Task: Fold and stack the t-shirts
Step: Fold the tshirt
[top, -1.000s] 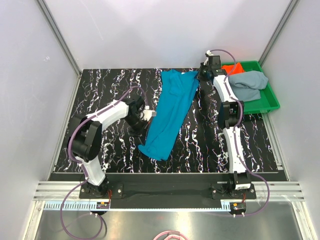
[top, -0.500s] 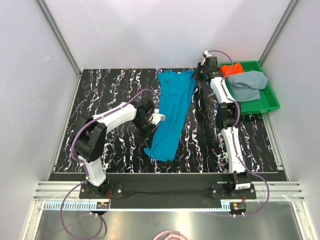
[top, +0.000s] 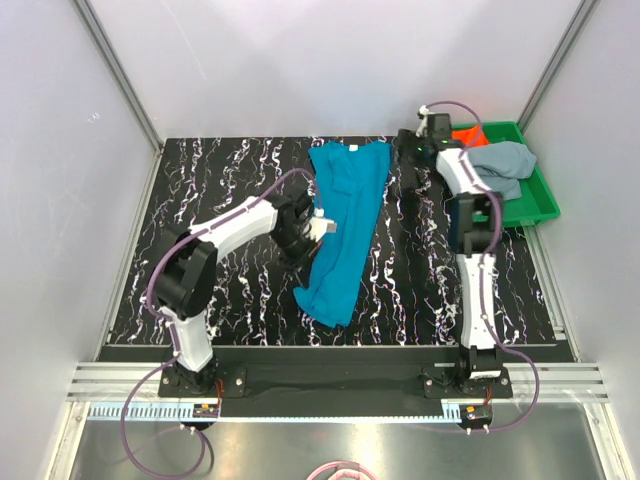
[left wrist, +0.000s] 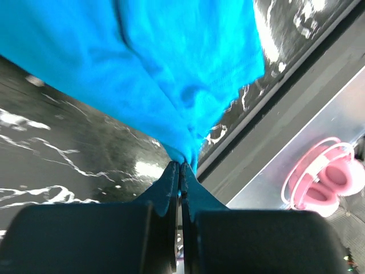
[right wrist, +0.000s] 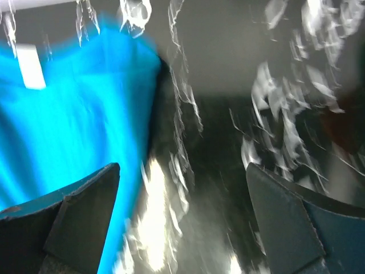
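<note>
A teal-blue t-shirt [top: 345, 215] lies in a long folded strip down the middle of the black marbled table [top: 220, 185]. My left gripper [top: 318, 226] is at its left edge, shut on a pinch of the teal cloth [left wrist: 171, 68], with the jaws [left wrist: 181, 166] pressed together. My right gripper [top: 410, 152] stands open just right of the shirt's far corner [right wrist: 68, 114], holding nothing [right wrist: 182, 188]. An orange-red t-shirt [top: 468, 134] and a grey-blue t-shirt [top: 498, 165] lie bunched in the green tray [top: 542, 203].
The green tray sits at the table's far right corner. White walls and metal posts close in the table's sides and back. The table's near edge and pink headphones [left wrist: 325, 182] show beyond the cloth in the left wrist view.
My right gripper has opened, let go of the teal shirt's far corner and shifted right. My left gripper has carried its edge of the shirt to the right.
</note>
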